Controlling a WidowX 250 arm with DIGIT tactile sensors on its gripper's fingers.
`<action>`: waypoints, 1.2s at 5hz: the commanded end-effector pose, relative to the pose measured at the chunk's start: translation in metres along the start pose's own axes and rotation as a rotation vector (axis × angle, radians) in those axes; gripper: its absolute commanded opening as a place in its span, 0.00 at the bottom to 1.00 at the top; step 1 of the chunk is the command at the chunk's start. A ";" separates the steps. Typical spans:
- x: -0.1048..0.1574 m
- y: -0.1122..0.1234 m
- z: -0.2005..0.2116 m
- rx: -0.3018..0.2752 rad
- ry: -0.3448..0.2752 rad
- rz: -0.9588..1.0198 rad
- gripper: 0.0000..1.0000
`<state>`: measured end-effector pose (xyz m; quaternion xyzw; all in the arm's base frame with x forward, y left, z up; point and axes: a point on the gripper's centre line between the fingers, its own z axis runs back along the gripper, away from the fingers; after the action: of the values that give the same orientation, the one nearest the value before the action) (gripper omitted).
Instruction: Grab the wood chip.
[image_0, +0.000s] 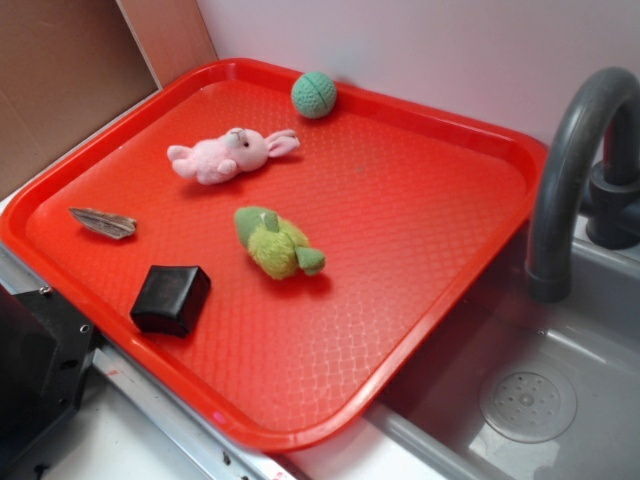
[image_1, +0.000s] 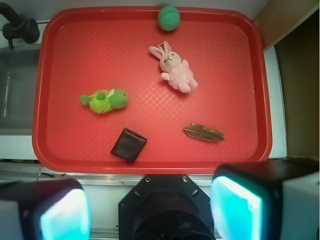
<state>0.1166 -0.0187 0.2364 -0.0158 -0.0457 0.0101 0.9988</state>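
Claw (image_1: 150, 210) apart; wood chip (image_1: 204, 132) nr tray (image_1: 150, 167) edge.

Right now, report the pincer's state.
Pincer: open, holding nothing; the wood chip lies untouched on the tray.

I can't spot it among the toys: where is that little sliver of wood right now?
The thin grey-brown wood chip lies flat on the red plastic tray, near its left edge in the exterior view, between the pink plush bunny and the black square box.
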 end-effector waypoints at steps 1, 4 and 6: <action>0.000 0.000 0.000 0.000 0.000 0.000 1.00; 0.018 0.026 -0.028 -0.096 0.062 -0.565 1.00; 0.025 0.033 -0.065 0.006 0.081 -0.918 1.00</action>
<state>0.1407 0.0158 0.1646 0.0032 0.0037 -0.4181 0.9084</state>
